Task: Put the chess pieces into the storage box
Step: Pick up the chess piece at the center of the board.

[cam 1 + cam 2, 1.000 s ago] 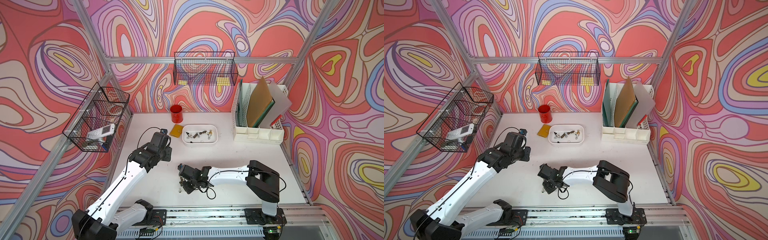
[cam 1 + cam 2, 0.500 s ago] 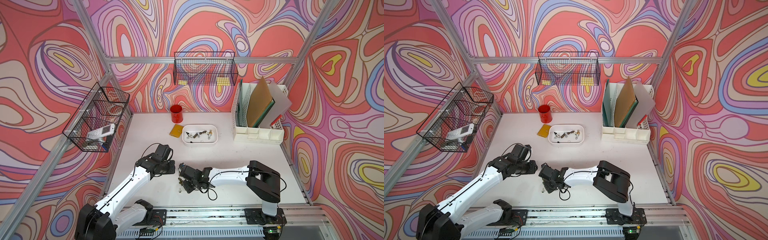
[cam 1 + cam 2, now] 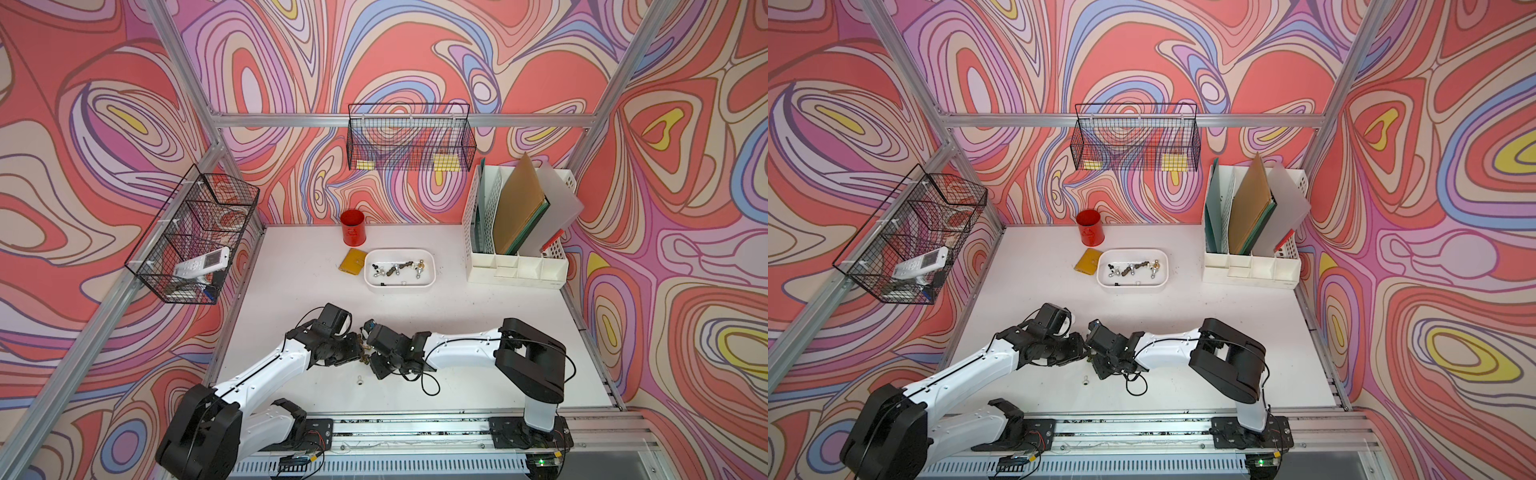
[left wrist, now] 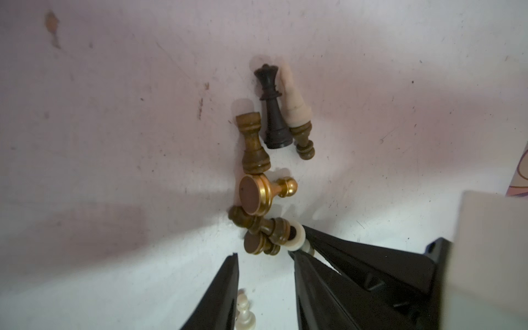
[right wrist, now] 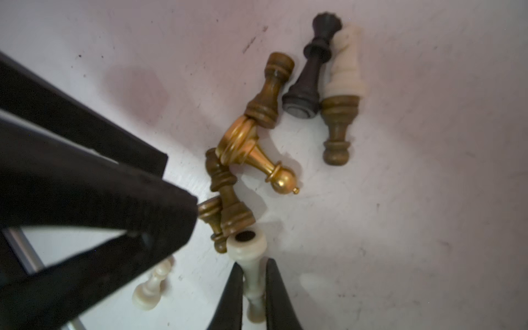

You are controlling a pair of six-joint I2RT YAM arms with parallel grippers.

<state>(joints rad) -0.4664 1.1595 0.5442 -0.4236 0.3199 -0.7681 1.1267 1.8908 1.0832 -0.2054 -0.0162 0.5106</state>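
Light: bright and even.
Shadows: soft, beside the chess pieces [image 5: 257, 160] ahead of the right gripper [image 5: 253, 285].
Blur: wrist view edges look fuzzy.

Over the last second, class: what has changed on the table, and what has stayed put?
The left gripper swung from beside the box toward the front of the table, to the pile, jaws open. The right gripper closed on a white piece at the pile's edge. The box, its contents and the rest of the pile stayed put.

chess pieces [image 4: 254, 145]: before storage box [image 3: 399, 288] | cup [image 3: 353, 233]: behind it | organiser [image 3: 515, 270]: right of it
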